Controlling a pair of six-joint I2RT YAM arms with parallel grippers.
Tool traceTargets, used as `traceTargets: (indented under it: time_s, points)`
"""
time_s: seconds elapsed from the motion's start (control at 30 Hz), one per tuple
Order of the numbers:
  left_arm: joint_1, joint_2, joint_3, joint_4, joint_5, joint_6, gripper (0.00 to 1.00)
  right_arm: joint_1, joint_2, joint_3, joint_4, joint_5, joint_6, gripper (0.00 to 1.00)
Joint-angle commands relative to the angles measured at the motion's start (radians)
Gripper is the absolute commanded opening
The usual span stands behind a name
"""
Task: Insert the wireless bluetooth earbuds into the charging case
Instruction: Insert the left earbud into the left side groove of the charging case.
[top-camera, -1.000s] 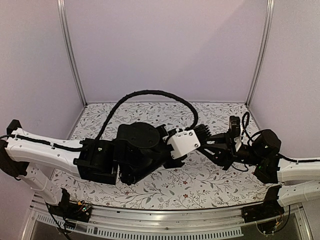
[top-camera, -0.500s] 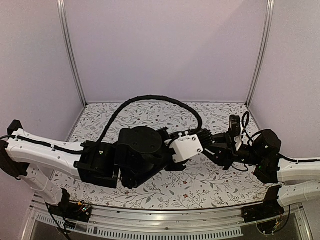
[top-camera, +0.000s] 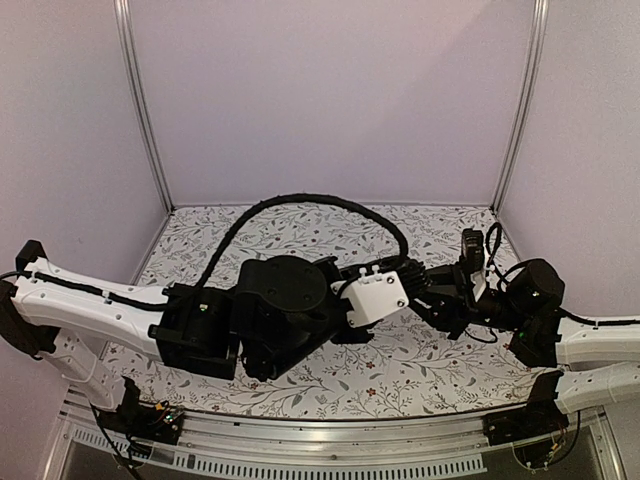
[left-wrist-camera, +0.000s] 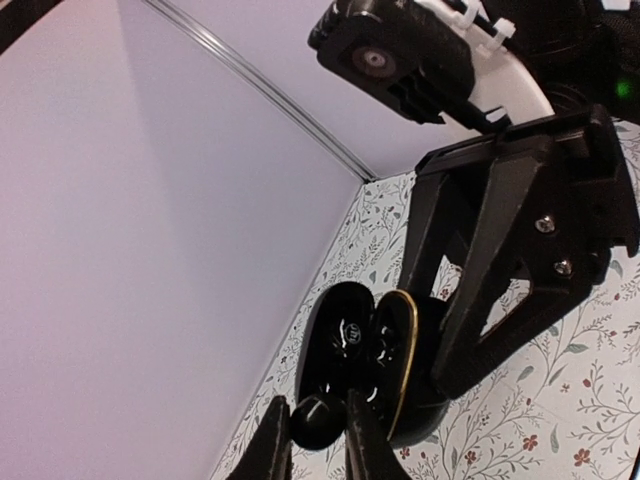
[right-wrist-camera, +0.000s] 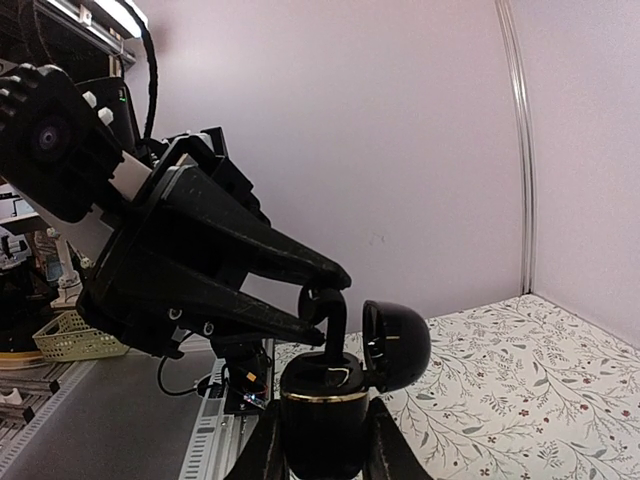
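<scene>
**Earbud poised over the open case**

The left gripper (left-wrist-camera: 318, 432) was clamped on an earbud (right-wrist-camera: 335, 320), its stem pointing straight down. Just below it, the right gripper (right-wrist-camera: 322, 440) gripped the case (left-wrist-camera: 345, 345) upright, with the lid (right-wrist-camera: 395, 345) swung open to one side. The stem's tip sat at the case's mouth, though whether it touched the well was unclear. The left arm looked nearest for a short straight drop. Lid and fingers crowded close, leaving little sideways room.

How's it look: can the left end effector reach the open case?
Likely yes. The left end effector holds an earbud just over the case, whose lid is swung aside; the right end effector grips only its lower body.
</scene>
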Motion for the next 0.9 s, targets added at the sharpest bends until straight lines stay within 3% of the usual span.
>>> traceTargets:
  time_s: [0.0, 0.37, 0.63, 0.87]
  points:
    - [-0.029, 0.022, 0.025, -0.015, 0.012, -0.001, 0.15, -0.003, -0.019, 0.013, 0.059, 0.041, -0.003, 0.0]
    - [-0.036, 0.018, 0.037, -0.01, 0.037, 0.006, 0.19, -0.003, -0.009, 0.013, 0.062, 0.02, -0.018, 0.0]
    - [-0.04, 0.015, 0.054, -0.051, 0.062, -0.009, 0.32, -0.002, -0.008, 0.013, 0.062, 0.011, -0.024, 0.0]
    - [-0.041, -0.014, 0.065, -0.035, 0.085, -0.033, 0.37, -0.003, -0.007, 0.013, 0.064, 0.008, -0.025, 0.0]
